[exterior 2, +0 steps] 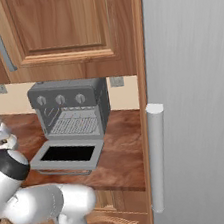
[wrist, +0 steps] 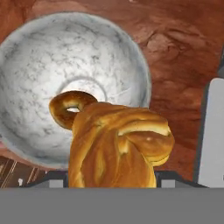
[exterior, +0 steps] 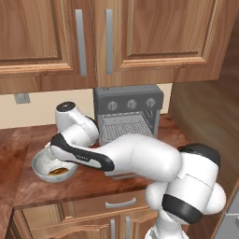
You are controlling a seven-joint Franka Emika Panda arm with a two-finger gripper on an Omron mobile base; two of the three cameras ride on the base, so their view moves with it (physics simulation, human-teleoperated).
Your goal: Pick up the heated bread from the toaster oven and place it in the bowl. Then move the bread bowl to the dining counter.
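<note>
Gripping the bread (wrist: 116,146), the jaws sit closed on its sides directly above the bowl (wrist: 39,78), with the loaf covering the bowl's near edge in the hand view. That bowl (exterior: 43,163) rests on the reddish-brown surface (exterior: 28,186), left of the oven (exterior: 128,112). Its door (exterior 2: 67,155) lies dropped open, the wire rack (exterior 2: 77,123) bare.

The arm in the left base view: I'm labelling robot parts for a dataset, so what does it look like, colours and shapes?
The arm is glossy white, built of fat rounded links. Its joints are ringed with dark bands, and one joint wears a dark cap. A long black strip runs along the forearm. No cables show, but the strip bears small white lettering.
</note>
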